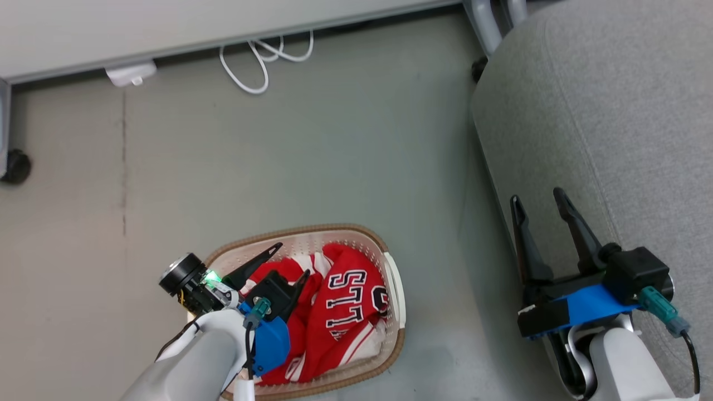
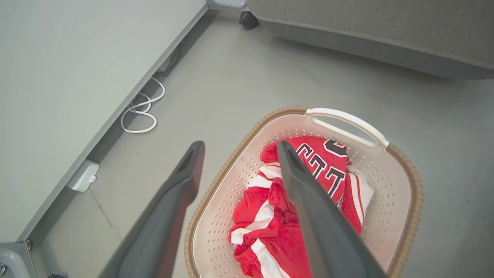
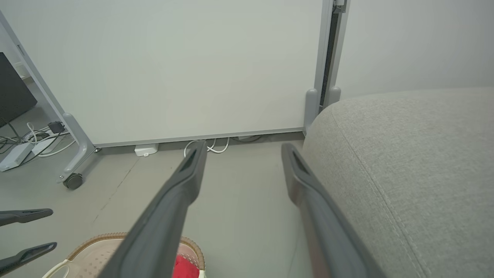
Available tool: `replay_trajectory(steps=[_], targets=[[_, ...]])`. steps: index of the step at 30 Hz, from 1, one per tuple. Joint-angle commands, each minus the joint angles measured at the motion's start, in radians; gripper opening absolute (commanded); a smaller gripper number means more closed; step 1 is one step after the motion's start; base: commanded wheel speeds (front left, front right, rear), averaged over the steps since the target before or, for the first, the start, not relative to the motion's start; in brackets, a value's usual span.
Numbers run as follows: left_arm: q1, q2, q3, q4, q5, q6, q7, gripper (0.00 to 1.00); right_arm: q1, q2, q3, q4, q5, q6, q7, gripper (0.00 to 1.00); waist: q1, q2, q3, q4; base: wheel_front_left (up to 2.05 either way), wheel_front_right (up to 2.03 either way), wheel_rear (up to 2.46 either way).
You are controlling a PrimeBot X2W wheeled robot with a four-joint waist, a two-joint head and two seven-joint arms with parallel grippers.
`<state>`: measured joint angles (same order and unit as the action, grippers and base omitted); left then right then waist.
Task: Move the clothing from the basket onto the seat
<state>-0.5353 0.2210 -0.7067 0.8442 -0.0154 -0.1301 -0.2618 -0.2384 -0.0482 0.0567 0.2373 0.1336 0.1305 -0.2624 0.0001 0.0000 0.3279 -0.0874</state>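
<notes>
The clothing (image 1: 345, 312), red with white stripes and block letters, lies bunched in the cream basket (image 1: 334, 229) on the floor. My left gripper (image 1: 292, 259) hangs open just above the basket's left half, its fingers over the red fabric with nothing between them. In the left wrist view the open left gripper (image 2: 240, 144) points down at the clothing (image 2: 266, 220) and the basket (image 2: 409, 170). My right gripper (image 1: 537, 196) is open and empty over the near edge of the grey seat (image 1: 613, 111). The right wrist view shows the right gripper (image 3: 244, 146) beside the seat (image 3: 405, 154), with the basket (image 3: 96, 247) low at the left.
A pale partition panel (image 1: 167, 22) runs along the far side, with a looped white cable (image 1: 262, 61) and a white adapter (image 1: 131, 73) at its foot. A caster wheel (image 1: 16, 167) stands at the far left. Grey floor (image 1: 334, 156) lies between basket and seat.
</notes>
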Motion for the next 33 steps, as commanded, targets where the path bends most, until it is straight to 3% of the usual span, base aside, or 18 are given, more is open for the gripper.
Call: replay_trajectory(steps=[1, 17, 24, 33], targets=[[-0.044, 0.011, -0.05, 0.032, -0.012, 0.0, -0.005, 1.0, -0.029, -0.004, -0.002, -0.01, -0.006, 0.0, -0.004, 1.0, -0.0001, 0.0, 0.068, -0.018, 0.0, 0.0, 0.0], [-0.268, 0.068, -0.473, 0.273, -0.082, 0.0, -0.005, 1.0, -0.156, -0.004, 0.01, -0.069, -0.01, 0.0, -0.004, 1.0, -0.0001, 0.0, 0.315, -0.062, 0.0, 0.0, 0.0], [-0.351, 0.061, -0.547, 0.365, -0.085, 0.0, 0.004, 1.0, -0.193, -0.004, 0.008, -0.096, -0.013, 0.0, -0.004, 1.0, -0.0001, 0.0, 0.414, -0.075, 0.0, 0.0, 0.0], [-0.43, 0.067, -0.573, 0.414, -0.029, 0.0, 0.019, 1.0, -0.228, -0.004, 0.002, -0.152, -0.02, 0.0, -0.004, 1.0, -0.0001, 0.0, 0.525, -0.084, 0.0, 0.0, 0.0]])
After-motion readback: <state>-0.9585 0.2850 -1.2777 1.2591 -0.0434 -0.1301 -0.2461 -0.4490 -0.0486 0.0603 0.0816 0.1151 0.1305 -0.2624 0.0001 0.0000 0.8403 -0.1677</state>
